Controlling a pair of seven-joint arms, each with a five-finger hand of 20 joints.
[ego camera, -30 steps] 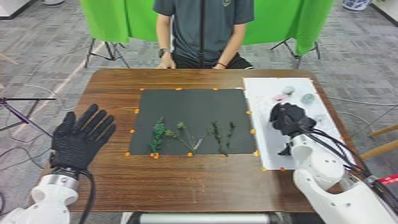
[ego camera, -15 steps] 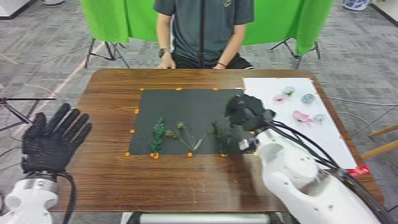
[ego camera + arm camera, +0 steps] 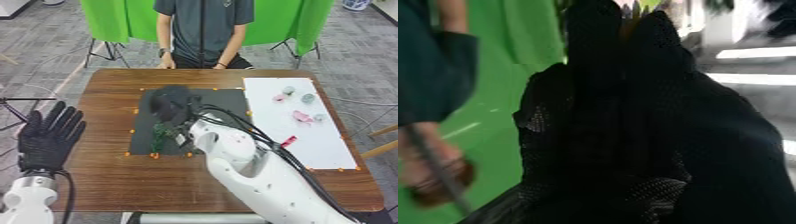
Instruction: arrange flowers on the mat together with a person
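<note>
While a leafy green sprig (image 3: 159, 142) lies on the dark grey rectangular mat (image 3: 227, 96), our black-gloved right hand (image 3: 170, 102) is over that mat; we cannot tell its grip. Just beside, pink flowers (image 3: 302, 116) and pale blue-green flowers (image 3: 308, 98) lie on a white sheet (image 3: 274, 117). At the brown wooden worktop's (image 3: 160, 185) left edge, our black-gloved left hand (image 3: 44, 142) has straight fingers, slightly apart.

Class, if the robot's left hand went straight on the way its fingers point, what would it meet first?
Probably the green cloth: the left hand points forward, just outside the table's left edge. How high it is stays unclear.
</note>
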